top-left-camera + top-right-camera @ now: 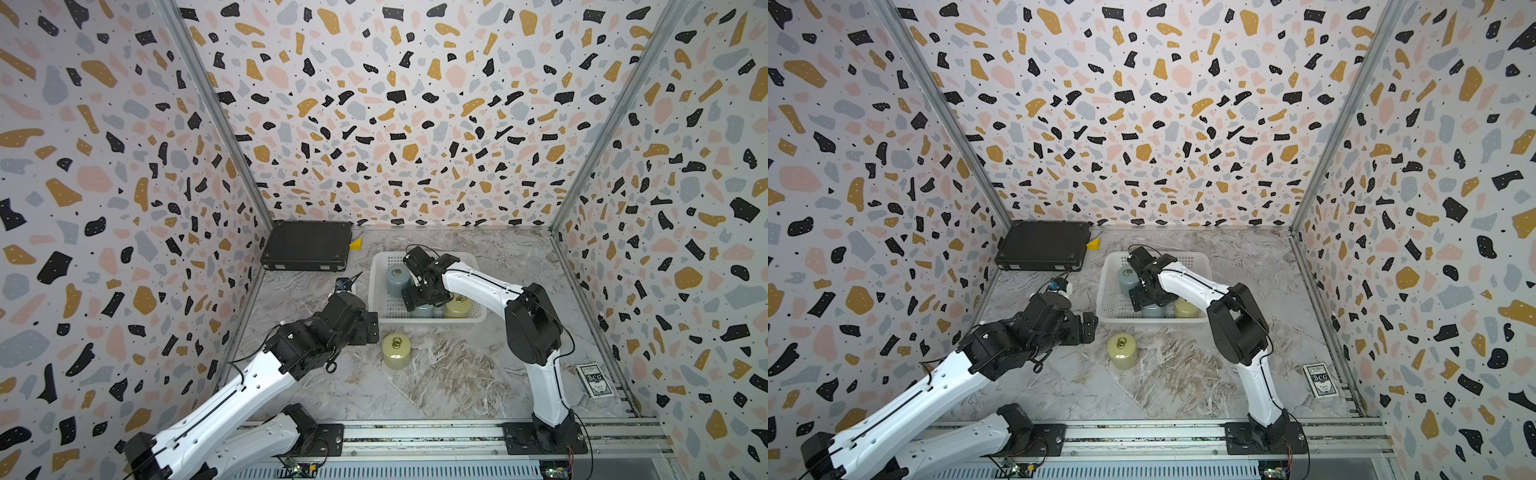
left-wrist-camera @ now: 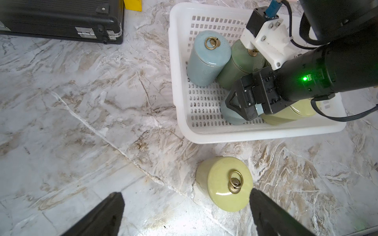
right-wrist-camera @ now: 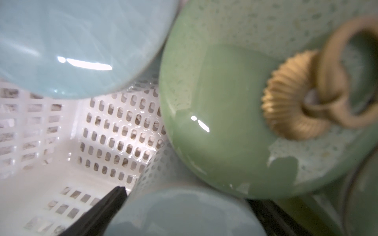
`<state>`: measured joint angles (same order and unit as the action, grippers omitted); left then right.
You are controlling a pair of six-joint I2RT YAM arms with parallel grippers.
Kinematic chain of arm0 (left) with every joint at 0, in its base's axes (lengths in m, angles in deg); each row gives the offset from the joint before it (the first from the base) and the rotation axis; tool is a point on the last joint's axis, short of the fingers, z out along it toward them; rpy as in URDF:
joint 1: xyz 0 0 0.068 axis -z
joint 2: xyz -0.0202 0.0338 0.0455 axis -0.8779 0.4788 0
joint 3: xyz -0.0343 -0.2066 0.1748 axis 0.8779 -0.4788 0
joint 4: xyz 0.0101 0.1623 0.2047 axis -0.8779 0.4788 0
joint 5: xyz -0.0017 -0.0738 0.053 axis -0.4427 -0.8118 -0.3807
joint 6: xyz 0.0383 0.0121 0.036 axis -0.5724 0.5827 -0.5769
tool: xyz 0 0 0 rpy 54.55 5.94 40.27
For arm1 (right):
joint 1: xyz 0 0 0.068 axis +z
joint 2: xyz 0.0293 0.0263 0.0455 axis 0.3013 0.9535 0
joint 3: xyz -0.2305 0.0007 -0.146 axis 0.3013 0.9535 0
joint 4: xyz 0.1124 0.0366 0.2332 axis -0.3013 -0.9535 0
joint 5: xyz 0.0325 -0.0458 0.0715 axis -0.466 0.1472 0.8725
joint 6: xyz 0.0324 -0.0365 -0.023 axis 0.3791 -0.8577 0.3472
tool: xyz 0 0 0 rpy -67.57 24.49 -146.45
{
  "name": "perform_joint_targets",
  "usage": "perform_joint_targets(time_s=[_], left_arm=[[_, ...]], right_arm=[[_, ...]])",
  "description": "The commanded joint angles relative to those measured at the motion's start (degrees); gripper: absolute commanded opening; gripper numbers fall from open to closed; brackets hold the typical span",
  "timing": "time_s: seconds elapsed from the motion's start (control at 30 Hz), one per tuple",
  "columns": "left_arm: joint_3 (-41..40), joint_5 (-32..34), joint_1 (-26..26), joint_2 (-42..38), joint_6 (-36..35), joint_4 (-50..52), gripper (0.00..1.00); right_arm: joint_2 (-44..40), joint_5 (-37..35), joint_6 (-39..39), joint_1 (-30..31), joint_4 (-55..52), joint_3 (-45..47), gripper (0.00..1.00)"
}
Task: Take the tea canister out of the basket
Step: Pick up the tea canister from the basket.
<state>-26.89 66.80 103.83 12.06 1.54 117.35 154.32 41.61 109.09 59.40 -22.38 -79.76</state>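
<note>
The right tool (image 3: 188, 202) is down inside the basket (image 2: 204, 139), its jaws set wide on either side of the pale blue canister (image 2: 229, 117), which stands upright by the basket's near wall; one black fingertip (image 3: 110, 202) sits just beside the canister's side, but I cannot tell whether the pads press on it, so I judge this a straddle and not yet a firm grip; nothing is lifted. The arm reaches in from above, most likely because the basket walls bar any sideways approach; the wide jaws suit the canister's broad round body.

That canister is crowded; a green canister (image 3: 214, 122) stands close behind it, a yellow canister (image 2: 296, 110) just beside it, and a grey-blue canister (image 2: 206, 61) towards the far wall; a straight upward pull looks the safest way out without dragging the neighbours, and the glossy sides may prove slippery.

A loose yellow canister (image 1: 396, 351) stands upright outside on the tabletop (image 2: 81, 102), just in front of the basket; the left tool (image 2: 186, 194) hangs near it, jaws fully apart and holding nothing, probably kept clear so the right arm has room.
</note>
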Motion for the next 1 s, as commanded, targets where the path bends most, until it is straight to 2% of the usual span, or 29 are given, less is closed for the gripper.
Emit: perform_joint_targets(time_s=[0.0,0.2,0.3,0.4,0.97], left_arm=[[-0.66,-0.16,-0.33,-0.91,-0.88,-0.25,1.00],[-0.65,0.08,-0.27,-1.50,-0.79,0.13,0.99],[-0.66,0.07,-0.25,-1.64,-0.78,0.11,0.99],[-0.58,0.07,-0.32,-1.66,-0.82,0.07,1.00],[0.04,-0.72,-0.35,-1.15,-1.72,-0.98,0.99]], right_arm=[[1.83,-3.30,-0.43,-1.01,-8.33,-0.54,0.96],[2.18,-4.16,-0.78,-0.91,-8.67,-1.87,0.94],[1.99,-3.77,-1.39,-0.91,-8.90,-2.49,0.83],[0.92,-3.58,-1.40,-0.83,-9.03,-2.58,0.77],[-9.72,-5.07,-2.54,-0.82,-10.64,-5.25,0.77]])
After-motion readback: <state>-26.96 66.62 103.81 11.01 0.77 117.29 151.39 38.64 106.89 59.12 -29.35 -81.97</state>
